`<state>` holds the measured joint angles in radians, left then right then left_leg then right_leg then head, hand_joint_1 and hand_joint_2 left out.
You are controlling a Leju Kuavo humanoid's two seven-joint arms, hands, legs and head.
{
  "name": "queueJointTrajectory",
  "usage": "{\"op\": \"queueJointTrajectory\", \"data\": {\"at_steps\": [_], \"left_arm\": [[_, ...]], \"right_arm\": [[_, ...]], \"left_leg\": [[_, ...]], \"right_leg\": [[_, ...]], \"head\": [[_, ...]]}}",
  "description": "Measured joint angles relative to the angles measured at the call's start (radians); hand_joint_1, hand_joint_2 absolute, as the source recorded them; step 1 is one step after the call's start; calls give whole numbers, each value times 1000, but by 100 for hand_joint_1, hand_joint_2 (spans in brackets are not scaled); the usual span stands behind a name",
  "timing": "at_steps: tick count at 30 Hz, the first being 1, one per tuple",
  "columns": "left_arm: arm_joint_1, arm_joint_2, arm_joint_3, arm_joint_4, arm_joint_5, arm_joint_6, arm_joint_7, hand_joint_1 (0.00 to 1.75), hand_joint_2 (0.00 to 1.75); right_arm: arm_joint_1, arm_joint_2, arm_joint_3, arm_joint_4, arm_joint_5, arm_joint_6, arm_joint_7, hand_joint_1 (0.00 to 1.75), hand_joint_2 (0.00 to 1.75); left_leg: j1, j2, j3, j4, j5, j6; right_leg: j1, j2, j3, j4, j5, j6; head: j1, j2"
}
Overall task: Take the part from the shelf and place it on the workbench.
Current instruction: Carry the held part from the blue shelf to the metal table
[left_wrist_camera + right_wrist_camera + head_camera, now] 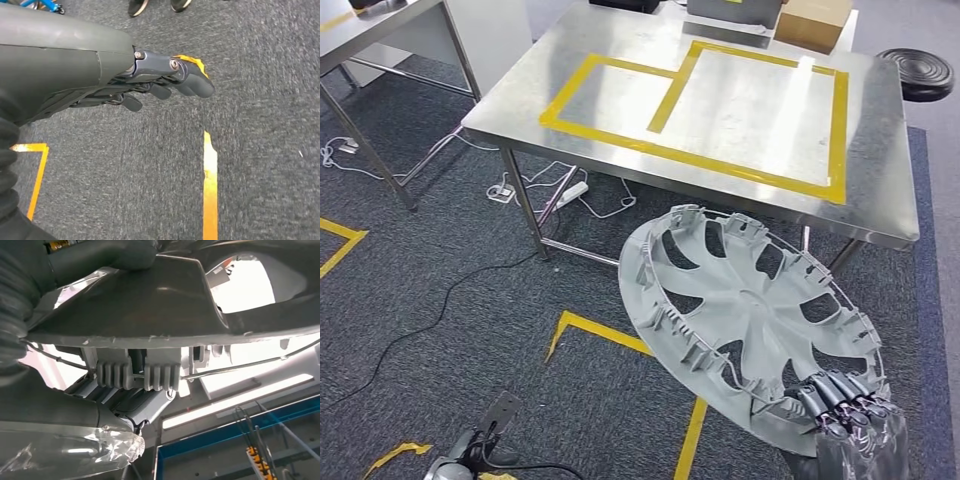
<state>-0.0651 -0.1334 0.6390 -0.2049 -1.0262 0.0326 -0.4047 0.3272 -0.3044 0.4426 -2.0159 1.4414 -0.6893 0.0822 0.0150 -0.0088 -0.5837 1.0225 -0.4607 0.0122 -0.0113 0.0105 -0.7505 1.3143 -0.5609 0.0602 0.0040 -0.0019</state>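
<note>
The wheel cover (754, 320) is pale grey. The surface (863, 130) is bare silver metal, marked with yellow tape (838, 120) in rectangles. The carpet (456, 300) is dark grey with yellow strips. A cardboard box (814, 20) is brown.

Lighting is pretty even and bright from overhead, and the steel workbench (712, 110) throws soft white glare off its top, strongest inside the yellow tape outline (743, 100), with only a faint shadow on the carpet under the workbench. The left wrist view is noticeably smeared, carpet texture streaky around the left hand (177, 80), while the head view stays fairly sharp. In the right wrist view the part (151, 305) sits dark and backlit, with blown-out white patches through its openings and beyond it
</note>
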Motion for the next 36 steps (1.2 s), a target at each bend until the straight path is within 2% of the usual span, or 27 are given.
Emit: {"op": "queueJointTrajectory", "data": {"at_steps": [1,3,5,6,8,10,11,13,14,15,16,17,19,20,22,25,26,27,29,30,31,32,34,35,36], "left_arm": [[0,0,0,0,0,-2,-1,0,175],[0,0,0,0,-1,-6,-5,0,175],[0,0,0,0,-3,-10,-10,0,175],[1,0,0,0,-4,-11,-11,0,175],[1,0,0,0,-5,-12,-12,0,175],[0,1,0,0,-7,-12,-13,0,175],[-1,1,0,0,-7,-13,-13,0,175],[0,1,-1,0,-8,-18,-15,0,175],[1,2,-1,0,-8,-20,-15,0,175],[2,2,-1,0,-8,-22,-16,0,175],[2,3,-1,0,-8,-23,-16,0,175],[2,4,-1,0,-9,-23,-16,0,175],[1,4,-1,0,-9,-23,-16,0,175],[0,4,-1,0,-10,-23,-16,0,175],[0,3,-1,0,-11,-23,-16,0,175],[0,2,-2,0,-13,-23,-16,0,175],[-1,2,-2,0,-14,-23,-16,0,175],[-2,2,-2,0,-15,-24,-16,0,175],[-3,2,-3,0,-17,-25,-16,0,175],[-3,2,-3,0,-18,-26,-15,0,175],[-3,2,-4,0,-18,-26,-15,0,175],[-3,1,-4,0,-18,-26,-15,0,175],[-3,1,-4,0,-19,-26,-15,0,175],[-3,1,-4,0,-19,-26,-15,0,175],[-3,1,-5,0,-20,-26,-15,0,175]], "right_arm": [[0,0,0,0,-1,0,-1,175,175],[0,0,0,1,-6,0,-5,175,175],[-3,0,0,1,-12,0,-10,175,175],[-5,0,0,1,-13,0,-12,175,175],[-6,0,0,1,-12,0,-15,175,175],[-7,0,0,1,-12,0,-16,175,175],[-7,0,0,1,-12,0,-17,175,175],[-9,0,0,1,-15,0,-21,175,175],[-10,0,0,1,-20,0,-26,175,175],[-10,0,0,1,-26,0,-32,175,175],[-11,0,0,1,-31,0,-39,175,175],[-11,1,0,1,-33,0,-45,175,175],[-13,4,0,2,-21,0,-52,175,175],[-14,5,0,3,-10,0,-52,175,175],[-16,8,0,4,16,0,-50,175,175],[-20,13,0,4,61,0,-44,175,175],[-23,14,1,3,77,0,-41,175,175],[-27,14,1,3,92,0,-38,175,175],[-34,15,3,3,115,0,-29,175,175],[-36,15,4,3,121,0,-26,175,175],[-37,15,5,3,124,0,-24,175,175],[-37,15,6,3,126,0,-23,175,175],[-40,15,9,3,130,0,-21,175,175],[-42,15,10,2,131,0,-20,175,175],[-45,16,11,1,131,0,-18,175,175]], "left_leg": [[-1,2,2,0,-1,0],[-1,3,8,0,-4,-3],[-4,4,11,1,-7,-11],[-6,4,11,1,-7,-16],[-6,6,11,-4,-4,-28],[-5,8,6,10,-18,-38],[-5,8,-10,44,-39,-43],[-5,7,-69,168,-100,-48],[-4,7,-100,229,-122,-50],[-4,7,-120,265,-127,-51],[-4,7,-124,265,-111,-51],[-4,8,-108,226,-79,-50],[-4,7,-46,91,-10,-48],[-3,6,-21,38,7,-45],[-5,5,-4,-4,8,-36],[-2,5,-3,-9,10,-16],[0,6,-1,-10,10,-10],[1,7,0,-10,10,-5],[0,7,1,-10,8,0],[-1,8,3,-9,7,0],[-1,8,6,-9,5,1],[-1,7,10,-9,2,-1],[-1,7,20,-9,-5,-7],[-2,6,23,-8,-9,-11],[-3,6,24,-7,-10,-17]], "right_leg": [[0,-1,8,-14,17,-1],[0,-5,73,-137,80,-6],[4,-9,133,-245,109,-11],[6,-10,145,-266,108,-15],[9,-6,147,-270,109,-24],[5,-4,150,-279,114,-37],[3,-4,153,-283,115,-44],[1,-4,154,-285,115,-52],[1,-3,154,-285,114,-54],[1,-1,154,-285,113,-54],[1,1,155,-285,113,-54],[1,3,156,-285,113,-53],[2,7,159,-282,110,-47],[4,8,158,-280,108,-42],[8,10,156,-279,107,-32],[6,7,149,-269,97,-18],[5,4,134,-239,79,-13],[4,1,108,-186,52,-10],[3,-1,40,-49,-5,-6],[3,-1,14,-3,-14,-5],[3,-2,7,5,-4,-5],[2,-2,20,-28,25,-6],[3,-5,86,-165,95,-8],[4,-6,116,-223,114,-10],[5,-5,134,-258,121,-12]], "head": [[0,0],[0,0],[0,0],[-1,0],[-2,0],[-4,0],[-6,0],[-10,0],[-10,0],[-11,0],[-11,0],[-11,0],[-11,0],[-10,0],[-9,0],[-7,0],[-4,0],[-2,0],[1,0],[1,0],[2,0],[1,0],[2,0],[2,0],[1,0]]}}
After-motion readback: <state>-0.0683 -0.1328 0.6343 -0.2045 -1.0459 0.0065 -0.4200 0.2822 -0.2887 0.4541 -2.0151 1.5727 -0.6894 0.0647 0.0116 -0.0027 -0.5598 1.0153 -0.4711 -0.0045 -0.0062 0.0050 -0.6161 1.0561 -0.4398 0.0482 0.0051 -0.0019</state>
